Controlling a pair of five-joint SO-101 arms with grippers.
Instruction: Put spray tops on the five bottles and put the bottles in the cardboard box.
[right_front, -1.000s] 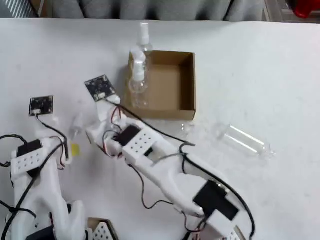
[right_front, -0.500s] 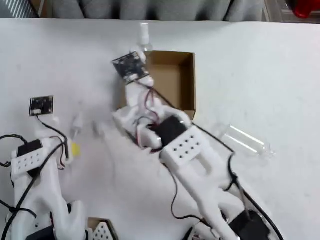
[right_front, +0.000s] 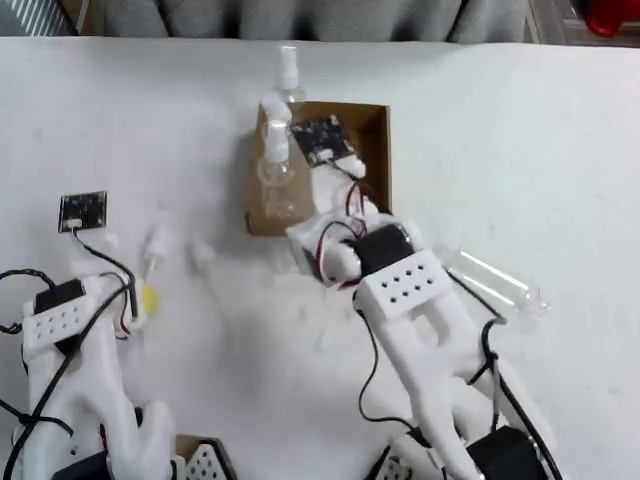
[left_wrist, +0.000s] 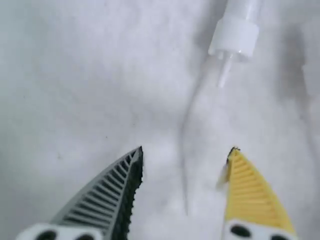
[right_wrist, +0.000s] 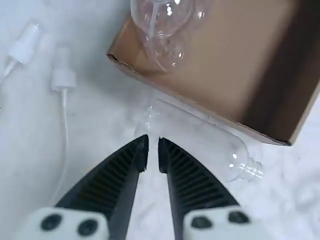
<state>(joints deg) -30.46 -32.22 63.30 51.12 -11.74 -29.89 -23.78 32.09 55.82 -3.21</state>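
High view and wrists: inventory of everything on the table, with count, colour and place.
cardboard box: one, brown, far middle of the table.
bottles in box: three, clear, white spray tops on, at the side toward the loose tops.
bottle in far left corner of box: one of the three, clear, white spray top on, standing.
bottle by box front: one, clear, uncapped, lying along the front wall.
bottle on the right: one, clear, lying beside the right arm.
loose spray tops: two, white, beside the box.
table: one, white.
left pincer: grey and yellow, open, near a loose top.
right pincer: black, shut, empty, by the uncapped bottle.
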